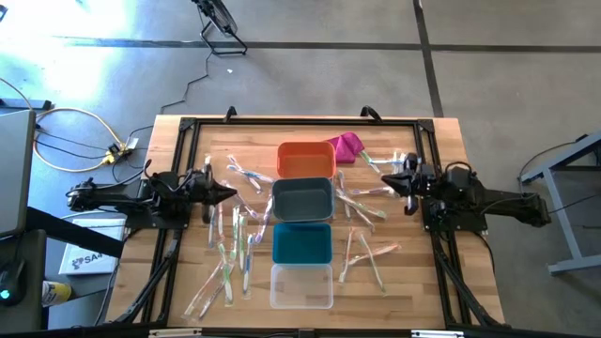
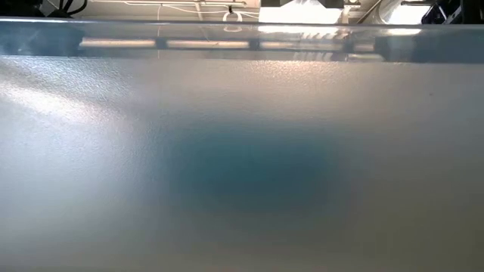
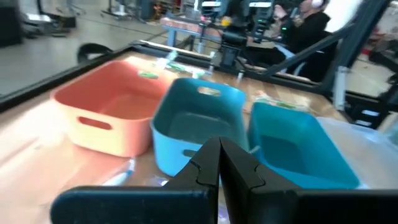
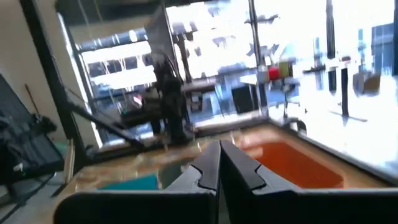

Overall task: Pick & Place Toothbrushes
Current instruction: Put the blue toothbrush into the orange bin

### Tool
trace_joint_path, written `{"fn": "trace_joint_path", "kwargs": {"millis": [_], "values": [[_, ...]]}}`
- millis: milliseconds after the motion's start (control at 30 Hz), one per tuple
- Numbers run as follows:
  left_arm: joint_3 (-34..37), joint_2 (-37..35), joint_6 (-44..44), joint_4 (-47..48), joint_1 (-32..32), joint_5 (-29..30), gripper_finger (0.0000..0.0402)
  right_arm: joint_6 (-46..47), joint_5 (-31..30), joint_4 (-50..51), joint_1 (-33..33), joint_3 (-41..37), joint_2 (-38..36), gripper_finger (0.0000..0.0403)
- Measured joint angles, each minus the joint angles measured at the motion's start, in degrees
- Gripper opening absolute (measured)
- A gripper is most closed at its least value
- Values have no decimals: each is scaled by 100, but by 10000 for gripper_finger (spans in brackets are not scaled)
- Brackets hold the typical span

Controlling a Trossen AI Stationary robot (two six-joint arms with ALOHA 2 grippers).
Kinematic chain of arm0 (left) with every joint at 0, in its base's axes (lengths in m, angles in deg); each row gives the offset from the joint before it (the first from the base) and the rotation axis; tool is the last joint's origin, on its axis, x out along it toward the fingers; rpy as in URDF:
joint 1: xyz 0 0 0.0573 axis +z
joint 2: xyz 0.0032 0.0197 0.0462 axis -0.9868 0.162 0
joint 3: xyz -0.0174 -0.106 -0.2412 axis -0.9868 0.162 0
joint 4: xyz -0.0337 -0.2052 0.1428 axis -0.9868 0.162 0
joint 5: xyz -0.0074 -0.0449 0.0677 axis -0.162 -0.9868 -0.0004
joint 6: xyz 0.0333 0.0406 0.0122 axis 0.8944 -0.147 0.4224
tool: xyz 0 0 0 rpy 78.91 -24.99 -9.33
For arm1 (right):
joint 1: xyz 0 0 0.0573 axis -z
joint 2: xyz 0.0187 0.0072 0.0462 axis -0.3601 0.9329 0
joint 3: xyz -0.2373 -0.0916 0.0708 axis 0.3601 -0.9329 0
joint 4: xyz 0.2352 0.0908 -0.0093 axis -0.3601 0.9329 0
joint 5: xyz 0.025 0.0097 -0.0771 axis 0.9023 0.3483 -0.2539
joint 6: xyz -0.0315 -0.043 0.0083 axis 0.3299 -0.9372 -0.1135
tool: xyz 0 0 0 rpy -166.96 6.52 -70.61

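Many toothbrushes in clear wrappers lie flat on the wooden table, one scatter left of the bins (image 1: 235, 246) and another right of them (image 1: 364, 205). My left gripper (image 1: 228, 194) is shut and empty, pointing level toward the bins above the left scatter; in its wrist view the shut fingertips (image 3: 219, 146) face the grey bin (image 3: 199, 118). My right gripper (image 1: 387, 180) is also shut and empty. It points toward the bins from the right, with its fingertips (image 4: 219, 148) before the orange bin (image 4: 292, 162).
Four bins stand in a column down the table's middle: orange (image 1: 305, 160), grey (image 1: 302, 199), teal (image 1: 302, 242), clear (image 1: 301, 284). A magenta cloth lump (image 1: 347, 145) lies beside the orange bin. A blurred pale surface fills the low view. A person sits beyond the table (image 3: 305, 25).
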Motion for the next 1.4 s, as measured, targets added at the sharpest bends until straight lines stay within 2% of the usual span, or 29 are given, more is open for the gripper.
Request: {"fn": "trace_joint_path", "kwargs": {"millis": [233,533,633,900,1167,1400], "values": [[0,0,9,-11,0,381,6,-318,-234,-422,0,178,426,2],[0,-1,-8,-5,0,393,6,-652,-463,-310,2,1137,1944,2],[0,0,-8,0,0,396,6,-715,-769,135,2,1530,2369,2],[-2,1,-10,12,0,398,6,-585,-2047,2026,2,2786,3644,2],[-2,0,-10,15,0,404,6,-560,-2067,3162,2,3904,4686,2],[-2,1,-10,21,0,404,6,-560,-2046,4231,4,4468,5205,2]]}}
